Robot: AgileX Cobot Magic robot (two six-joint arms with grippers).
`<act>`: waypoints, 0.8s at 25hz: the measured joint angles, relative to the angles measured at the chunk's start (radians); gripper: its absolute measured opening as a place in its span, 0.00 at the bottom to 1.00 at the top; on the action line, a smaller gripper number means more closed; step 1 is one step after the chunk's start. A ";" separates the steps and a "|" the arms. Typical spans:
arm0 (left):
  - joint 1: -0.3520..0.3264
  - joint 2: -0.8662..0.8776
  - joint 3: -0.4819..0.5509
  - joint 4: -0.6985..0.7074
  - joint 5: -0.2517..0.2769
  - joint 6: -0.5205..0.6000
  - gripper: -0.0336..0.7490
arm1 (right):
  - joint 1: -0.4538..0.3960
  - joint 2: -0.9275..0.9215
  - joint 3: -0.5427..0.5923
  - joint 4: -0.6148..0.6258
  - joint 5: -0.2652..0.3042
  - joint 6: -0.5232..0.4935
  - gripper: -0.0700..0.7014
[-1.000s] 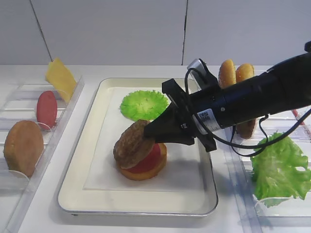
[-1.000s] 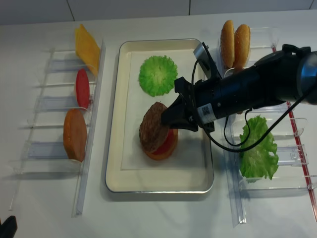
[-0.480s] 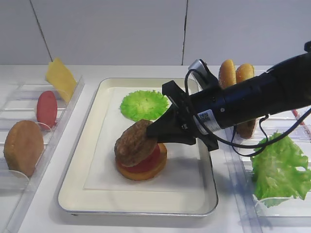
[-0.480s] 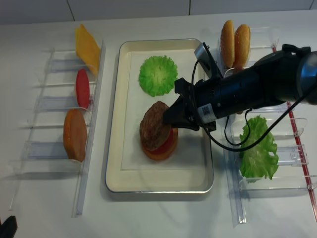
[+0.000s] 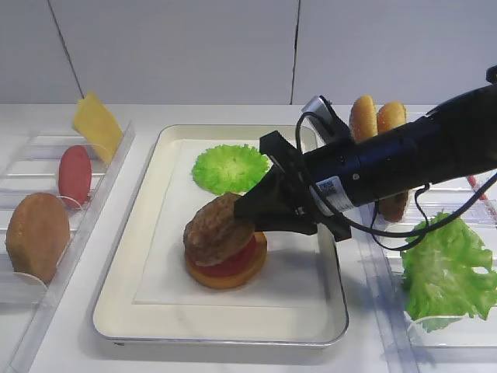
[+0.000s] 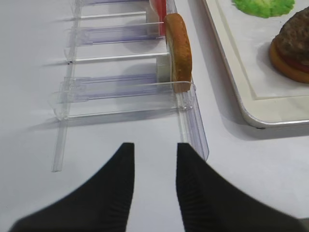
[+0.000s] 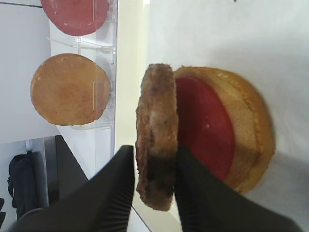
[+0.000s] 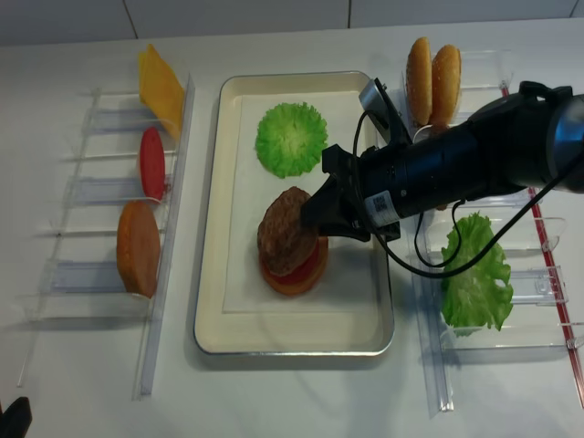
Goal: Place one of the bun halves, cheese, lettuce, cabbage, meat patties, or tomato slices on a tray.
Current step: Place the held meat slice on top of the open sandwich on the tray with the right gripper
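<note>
On a white tabletop, the right gripper point(image 7: 152, 186) pinches a stiff, rough-edged meat patty point(image 7: 157, 142) by its rim, tilted over tomato slice point(image 7: 205, 125) and bun half point(image 7: 248, 121) mid-tray point(image 5: 116, 307); the left gripper point(image 6: 153, 159) hangs open.

A robot test lab staged as a burger station: a plain white bench point(image 8: 274, 401) before bare white wall panels point(image 5: 178, 47), clear plastic racks point(image 8: 119, 274) holding toy food upright in slots, a paper-lined metal tray point(image 8: 210, 274), and a cabled black robot arm point(image 8: 474, 155).
</note>
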 joint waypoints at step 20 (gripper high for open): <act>0.000 0.000 0.000 0.000 0.000 0.000 0.30 | 0.000 0.000 0.000 -0.011 0.000 0.025 0.43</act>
